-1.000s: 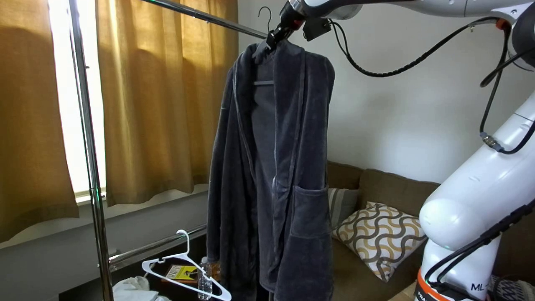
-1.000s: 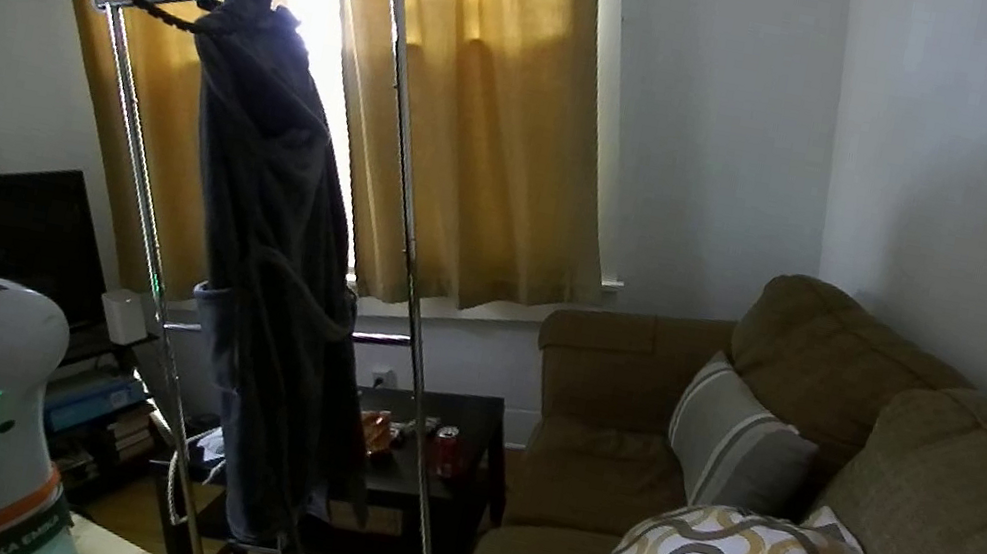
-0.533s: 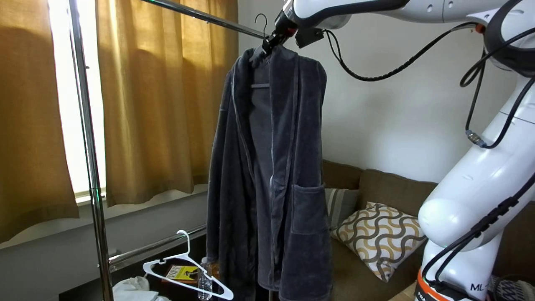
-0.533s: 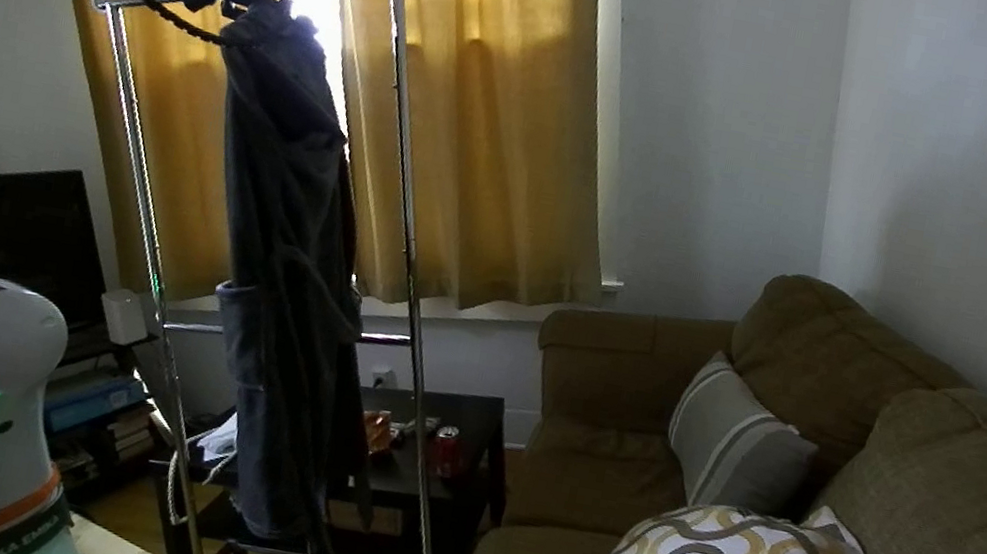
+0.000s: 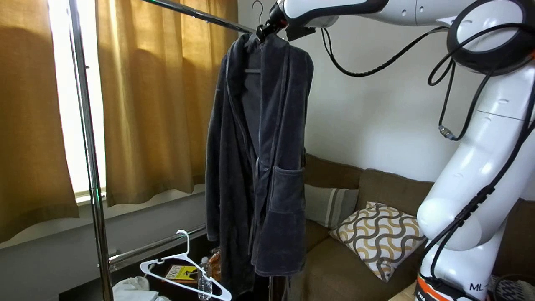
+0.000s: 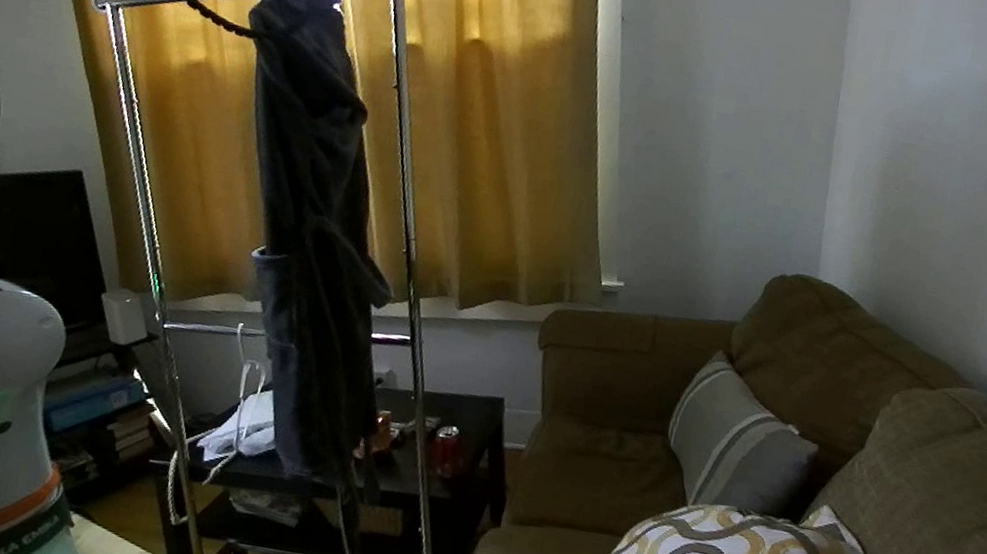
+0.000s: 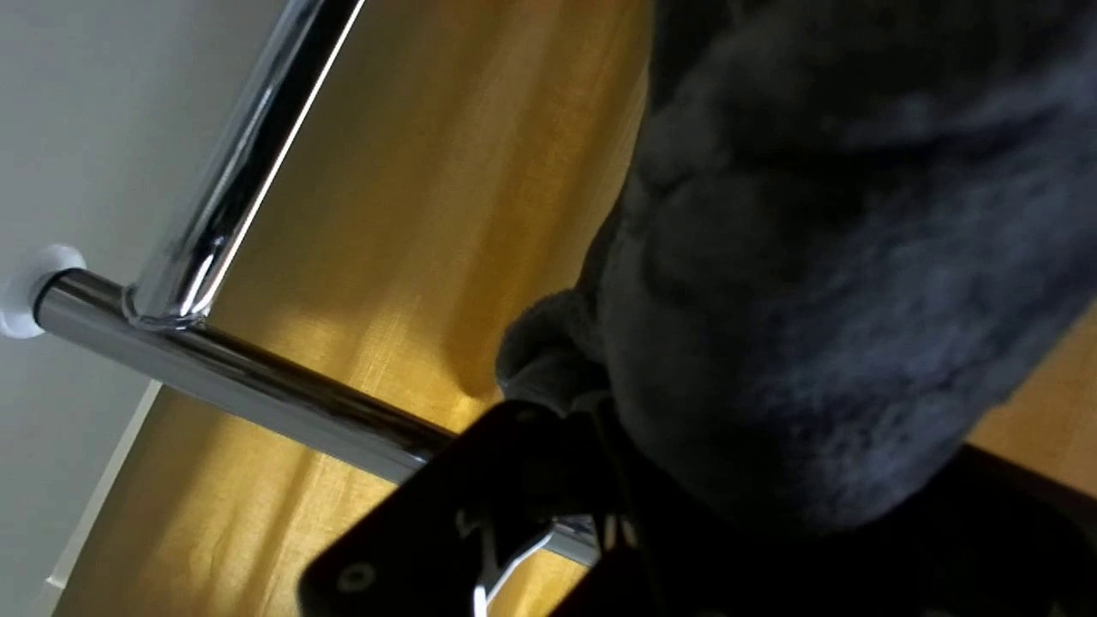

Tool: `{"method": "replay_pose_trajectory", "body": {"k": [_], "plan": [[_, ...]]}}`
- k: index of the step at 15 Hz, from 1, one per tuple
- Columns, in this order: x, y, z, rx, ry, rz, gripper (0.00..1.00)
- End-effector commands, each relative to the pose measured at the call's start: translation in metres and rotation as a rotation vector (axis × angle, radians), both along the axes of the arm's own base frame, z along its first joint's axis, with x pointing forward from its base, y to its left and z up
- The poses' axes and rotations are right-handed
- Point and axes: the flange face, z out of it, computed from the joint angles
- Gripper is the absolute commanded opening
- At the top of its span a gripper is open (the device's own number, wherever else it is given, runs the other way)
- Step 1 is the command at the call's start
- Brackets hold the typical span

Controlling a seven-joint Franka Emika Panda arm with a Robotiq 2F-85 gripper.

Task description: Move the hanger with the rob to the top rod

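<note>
While hanger hook [image 5: 262,9] juts above claw [image 5: 260,35], robe [image 5: 278,138] hangs below.

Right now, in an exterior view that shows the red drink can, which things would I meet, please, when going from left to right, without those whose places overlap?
Black flat screen → long dark grey robe → red drink can → grey striped pillow.

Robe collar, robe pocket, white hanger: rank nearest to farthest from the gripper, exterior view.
In an exterior view:
1. Collar: right by the jaws, top of the robe.
2. Pocket: partway down, on the robe's picture-right side.
3. White hanger: lower left of picture, on the lower bar.
</note>
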Motion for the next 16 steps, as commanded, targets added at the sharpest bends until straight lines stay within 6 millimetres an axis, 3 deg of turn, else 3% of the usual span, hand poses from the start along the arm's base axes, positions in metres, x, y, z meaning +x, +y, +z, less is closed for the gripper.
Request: {"method": "replay_pose_trajectory", "body": {"k": [1, 9, 15, 16], "plan": [[0.024, -0.001, 0.018, 0.047, -0.057, -0.018, 0.03], [0.074, 0.005, 0.008, 0.089, -0.004, -0.028, 0.03], [0.075, 0.006, 0.001, 0.071, 0.091, -0.048, 0.03], [0.073, 0.005, 0.002, 0.066, 0.102, -0.052, 0.07]]}}
